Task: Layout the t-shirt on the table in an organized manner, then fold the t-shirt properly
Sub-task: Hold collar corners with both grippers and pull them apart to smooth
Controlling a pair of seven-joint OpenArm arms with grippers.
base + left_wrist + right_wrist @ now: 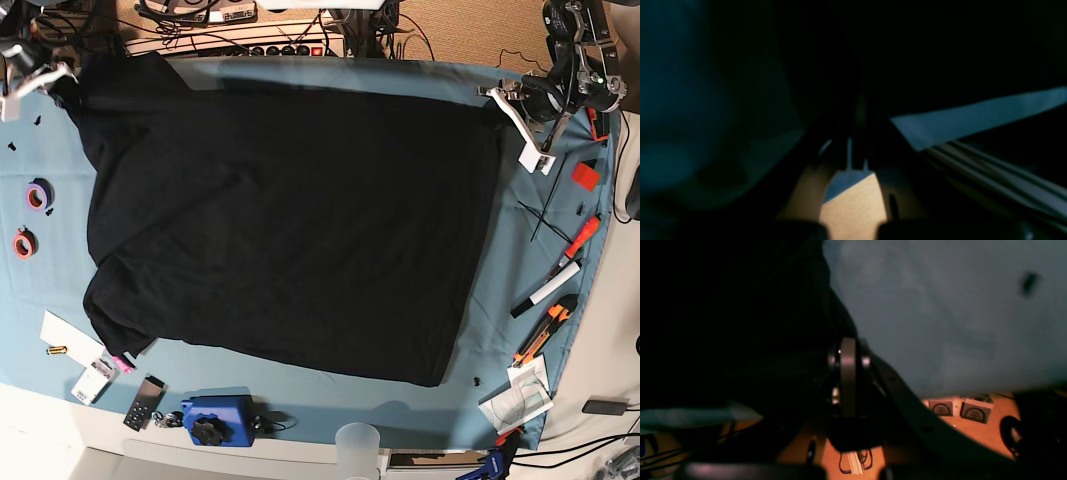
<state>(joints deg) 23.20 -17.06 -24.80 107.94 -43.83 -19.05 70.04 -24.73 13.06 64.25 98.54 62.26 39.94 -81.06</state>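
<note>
T-shirt (290, 230), black soft fabric, held up by both grippers, blue cloth table (330, 400)

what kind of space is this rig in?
Likely a robotics lab or workshop bench: a table draped in light blue cloth, tape rolls and cutters at its edges, power strips and cables behind.

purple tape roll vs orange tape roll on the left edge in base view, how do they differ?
Colour: the purple tape roll is violet, the orange tape roll red-orange. Place: the purple one lies farther up the table, the orange one nearer the front edge and slightly closer to the side edge. Shared: both lie flat on the blue cloth, look similar in size, and sit apart from the t-shirt.
</note>
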